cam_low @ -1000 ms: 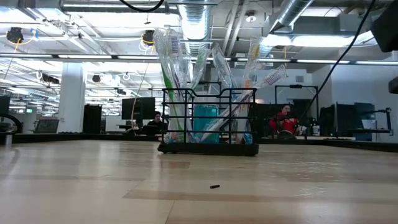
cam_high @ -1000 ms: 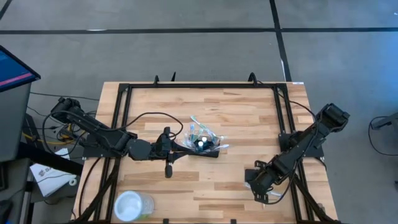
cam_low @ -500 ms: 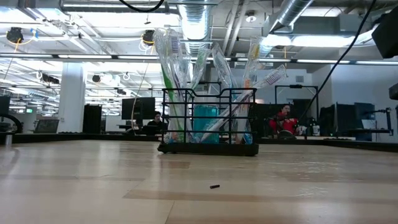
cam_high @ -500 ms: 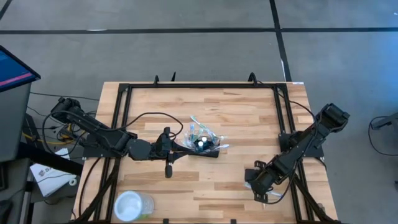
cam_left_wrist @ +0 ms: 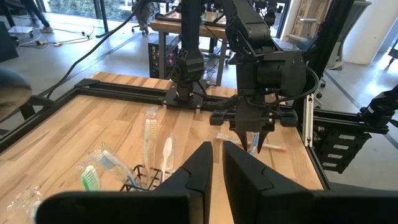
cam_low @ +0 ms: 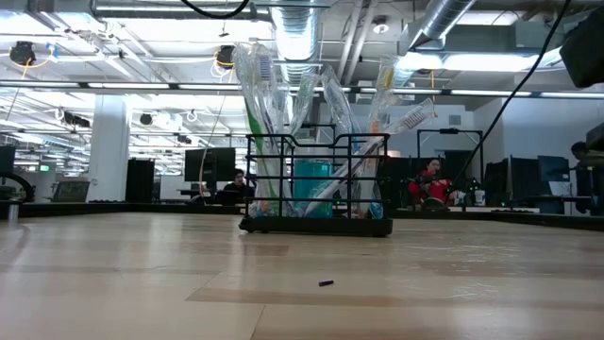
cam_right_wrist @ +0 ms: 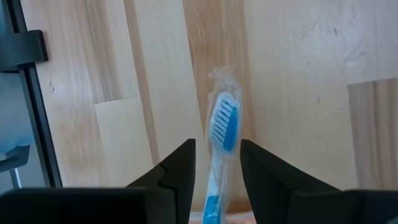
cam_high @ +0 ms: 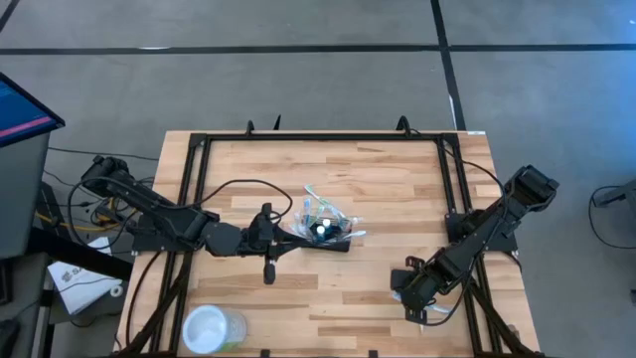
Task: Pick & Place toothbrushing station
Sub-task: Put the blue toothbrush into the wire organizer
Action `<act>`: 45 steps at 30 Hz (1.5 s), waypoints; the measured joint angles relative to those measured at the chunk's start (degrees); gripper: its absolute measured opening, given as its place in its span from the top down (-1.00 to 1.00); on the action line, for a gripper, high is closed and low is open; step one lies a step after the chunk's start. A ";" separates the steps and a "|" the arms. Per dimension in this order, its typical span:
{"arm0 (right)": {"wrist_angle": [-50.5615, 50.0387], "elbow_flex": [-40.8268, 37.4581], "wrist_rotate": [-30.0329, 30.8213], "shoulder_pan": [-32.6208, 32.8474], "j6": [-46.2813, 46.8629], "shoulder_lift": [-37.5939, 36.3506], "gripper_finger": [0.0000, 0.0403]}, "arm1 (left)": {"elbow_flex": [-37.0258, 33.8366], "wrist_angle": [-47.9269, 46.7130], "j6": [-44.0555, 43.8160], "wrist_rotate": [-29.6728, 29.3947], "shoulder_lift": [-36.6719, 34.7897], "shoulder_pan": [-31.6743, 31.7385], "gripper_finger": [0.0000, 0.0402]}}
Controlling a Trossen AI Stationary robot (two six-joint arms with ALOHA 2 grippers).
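The toothbrushing station (cam_high: 326,234), a black wire caddy holding several wrapped toothbrushes, stands on its base (cam_low: 316,227) at mid-table. My left gripper (cam_high: 296,241) hovers just to its left, above the table. Its fingers (cam_left_wrist: 217,149) are close together with nothing between them, and the caddy (cam_left_wrist: 134,177) is beside them. My right gripper (cam_high: 412,298) points steeply down near the front right, open. Its fingers stand on either side of a blue toothbrush in clear wrap (cam_right_wrist: 222,127) that lies on the wood.
A clear round cup (cam_high: 211,328) stands at the front left corner. Black frame rails (cam_high: 199,199) run along the left, far and right sides of the table. A small dark scrap (cam_low: 326,282) lies on the wood in front of the caddy. People sit at desks far behind.
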 joint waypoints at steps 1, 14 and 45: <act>0.01 0.00 0.26 0.00 -0.01 0.00 0.41 | 0.01 0.00 0.00 0.00 0.00 0.01 0.85; 1.21 0.05 0.55 0.04 0.28 0.54 0.41 | 0.01 0.02 0.00 0.00 -0.02 0.00 0.85; -4.64 13.98 10.65 -1.03 -9.48 7.42 0.95 | 0.00 0.04 0.02 -0.01 0.00 -0.04 0.85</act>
